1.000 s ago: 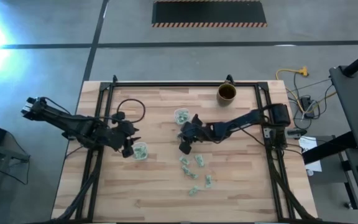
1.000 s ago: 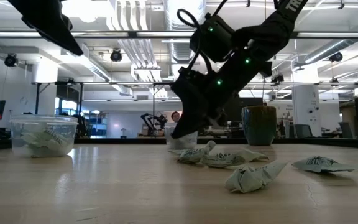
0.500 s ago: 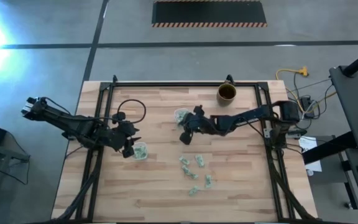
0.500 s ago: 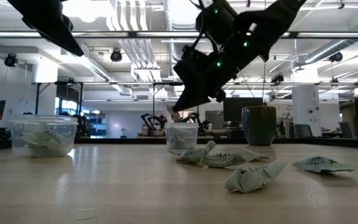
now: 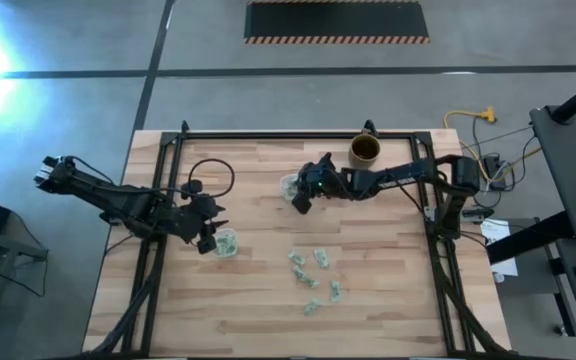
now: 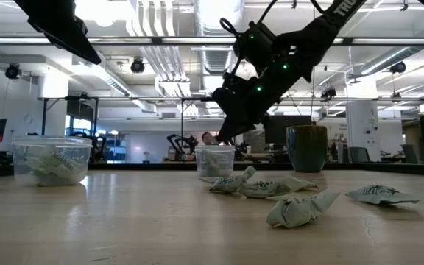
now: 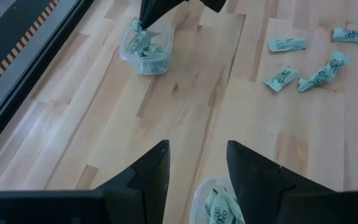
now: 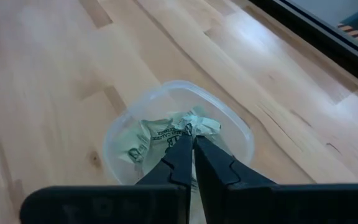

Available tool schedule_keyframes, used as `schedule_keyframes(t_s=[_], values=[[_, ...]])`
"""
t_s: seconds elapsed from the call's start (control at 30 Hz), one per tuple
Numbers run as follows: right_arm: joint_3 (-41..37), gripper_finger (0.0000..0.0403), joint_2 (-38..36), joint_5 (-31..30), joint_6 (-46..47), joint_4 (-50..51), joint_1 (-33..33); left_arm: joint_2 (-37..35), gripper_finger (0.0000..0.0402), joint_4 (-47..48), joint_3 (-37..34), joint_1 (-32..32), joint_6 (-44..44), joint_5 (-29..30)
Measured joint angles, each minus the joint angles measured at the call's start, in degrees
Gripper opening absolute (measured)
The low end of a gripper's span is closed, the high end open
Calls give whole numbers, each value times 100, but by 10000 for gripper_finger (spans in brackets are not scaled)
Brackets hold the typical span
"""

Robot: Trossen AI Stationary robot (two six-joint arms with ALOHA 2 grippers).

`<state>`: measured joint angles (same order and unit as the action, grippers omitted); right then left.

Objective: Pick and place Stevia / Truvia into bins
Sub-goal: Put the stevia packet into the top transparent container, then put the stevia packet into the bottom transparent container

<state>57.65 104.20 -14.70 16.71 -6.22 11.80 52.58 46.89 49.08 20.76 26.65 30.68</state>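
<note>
A: Your wooden surface (image 5: 258, 300) shows loose sachets (image 5: 313, 272) scattered toward the near middle, well apart from both cups.

B: And your right gripper (image 8: 193, 144)?

A: It's poised over the far cup (image 8: 178, 134), fingers pinched together on a crumpled sachet (image 8: 194, 124) just above the ones already inside.

B: The left?

A: Your left gripper (image 7: 197, 165) hangs over the near cup (image 5: 226, 243), fingers spread, holding nothing. That cup has sachets in it too.

Two bins are set apart: the far cup (image 5: 291, 186) beside the mug (image 5: 365, 150), the near cup (image 5: 226, 243) leftward. Loose sachets (image 5: 313, 275) are scattered nearer.
</note>
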Motion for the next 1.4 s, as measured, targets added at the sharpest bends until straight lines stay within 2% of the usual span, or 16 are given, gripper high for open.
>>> schedule_keyframes(t_s=[0.2, 0.5, 0.73, 0.93, 1.07, 1.3, 1.4], values=[[0, 22, 0, 26, -235, 46, -1, 11, 144, 0, 2, -1, -2, 0], [0, 91, -2, 173, -363, 168, 21, 11, 144, -126, 4, -1, 0, 102], [0, 119, -550, 306, -844, 283, -112, 29, 144, -446, 7, -1, -2, 113], [0, 116, -1296, 910, -1272, 1110, -180, 176, 144, -850, 7, -8, -75, 387], [-37, 107, -1757, 1282, -1263, 1813, -202, 408, 144, -1488, 5, -14, -534, 478], [-249, 90, -2337, 1523, -1242, 2575, -423, 1129, 144, -3091, 7, -16, -1654, 459], [-486, 84, -2542, 1523, -1152, 2577, -575, 1485, 144, -3422, 33, -80, -1676, 341]])
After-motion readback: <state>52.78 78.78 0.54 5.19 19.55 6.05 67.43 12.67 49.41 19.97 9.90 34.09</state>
